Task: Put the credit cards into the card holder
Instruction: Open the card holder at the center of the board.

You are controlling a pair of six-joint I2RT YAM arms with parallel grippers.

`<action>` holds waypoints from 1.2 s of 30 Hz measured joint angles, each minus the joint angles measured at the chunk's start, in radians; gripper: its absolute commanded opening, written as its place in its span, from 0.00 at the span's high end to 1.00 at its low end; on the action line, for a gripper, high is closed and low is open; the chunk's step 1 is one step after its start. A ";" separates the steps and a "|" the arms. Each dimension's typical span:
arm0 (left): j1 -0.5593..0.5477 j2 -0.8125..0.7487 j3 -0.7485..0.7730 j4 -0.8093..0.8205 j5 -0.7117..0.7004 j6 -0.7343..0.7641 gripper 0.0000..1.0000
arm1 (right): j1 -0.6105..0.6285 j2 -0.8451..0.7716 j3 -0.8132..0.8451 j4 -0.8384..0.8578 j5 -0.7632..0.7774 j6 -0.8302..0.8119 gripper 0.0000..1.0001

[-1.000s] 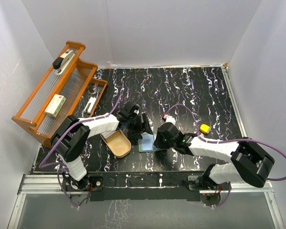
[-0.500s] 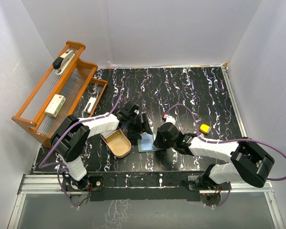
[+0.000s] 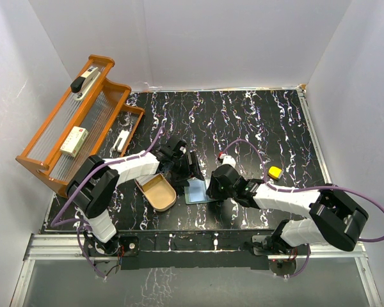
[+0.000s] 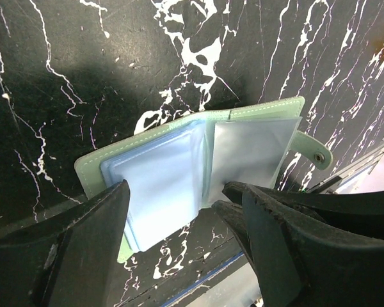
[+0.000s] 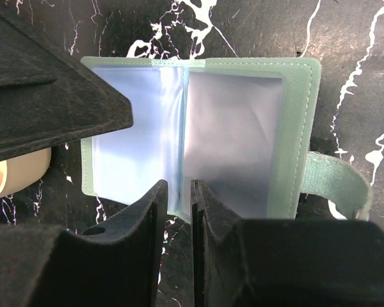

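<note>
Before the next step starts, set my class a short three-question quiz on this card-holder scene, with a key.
1. True or false: the card holder lies open on the table.
2. Which thing lies nearest the card holder in the overhead view? A tan oval dish; B yellow block; C wooden rack.
3. Which gripper has its jaws spread wide above the card holder?
Key: 1 true; 2 A; 3 the left gripper.
</note>
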 measured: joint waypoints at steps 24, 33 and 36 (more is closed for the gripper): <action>0.000 -0.023 0.008 -0.021 -0.015 0.002 0.30 | 0.000 0.013 -0.011 0.004 0.000 0.001 0.81; 0.000 -0.005 0.004 -0.024 -0.017 0.002 0.30 | 0.000 0.028 -0.011 0.013 0.000 0.001 0.80; 0.000 -0.005 0.004 -0.023 -0.018 0.002 0.30 | 0.000 0.029 -0.011 0.016 0.000 0.000 0.80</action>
